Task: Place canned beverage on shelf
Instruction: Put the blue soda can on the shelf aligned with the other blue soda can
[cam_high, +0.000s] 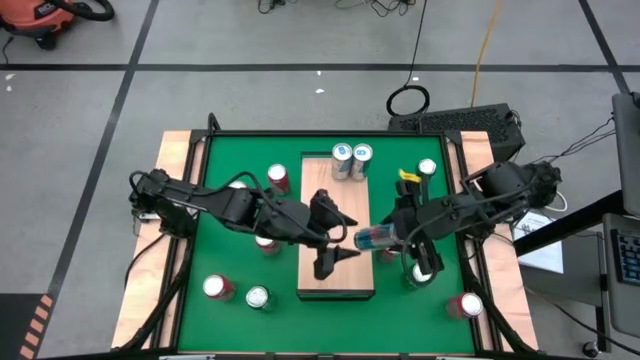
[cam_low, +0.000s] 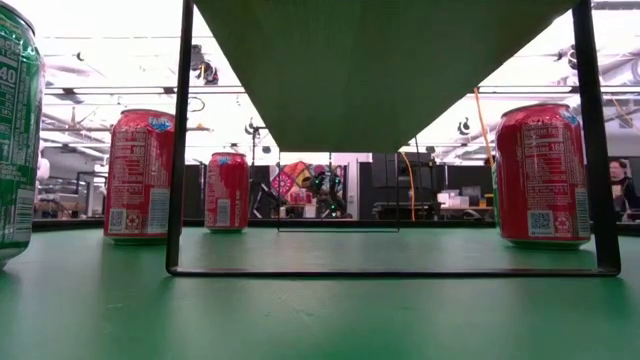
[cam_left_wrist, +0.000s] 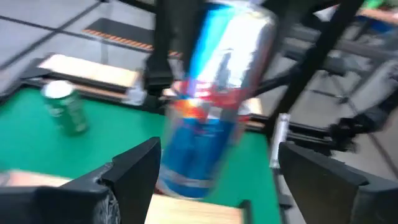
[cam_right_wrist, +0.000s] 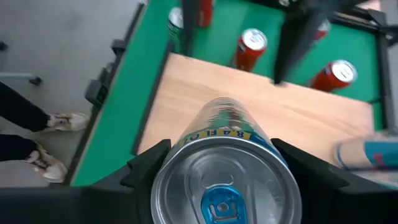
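Shelf (cam_high: 350, 285), one: a pale wooden block at the middle of the green tabletop (cam_high: 300, 325), raised on a thin black frame whose legs show in the low view. Blue-and-silver cans, three. Two stand upright, (cam_high: 342, 155) and (cam_high: 362, 155), touching or nearly so at the shelf's far end. The third, the canned beverage (cam_high: 378, 238), lies level in the air at the shelf's right edge and is not set down. Right end effector (cam_high: 385, 238), one: clamped on the canned beverage, a finger on each side and the can's lid toward its own camera. Left end effector (cam_high: 335, 258), one: over the shelf with its fingers (cam_left_wrist: 137, 174) spread wide. Its wrist view shows a clear gap on each side of the blurred can, so it grips nothing. Red cans on the tabletop: three in plain sight, at (cam_high: 278, 177), (cam_high: 217, 288) and (cam_high: 467, 305). Two more reddish ones are half hidden under the arms. Green cans, three: (cam_high: 258, 297), (cam_high: 427, 168), and (cam_high: 420, 272), which is partly covered by the right arm. Yellow object (cam_high: 408, 177), one, too small to identify. In the low view, one green can is cut off at the edge. A person (cam_low: 622, 185) sits beyond the tabletop, also cut off, and shoes (cam_right_wrist: 62, 121) show on the floor.
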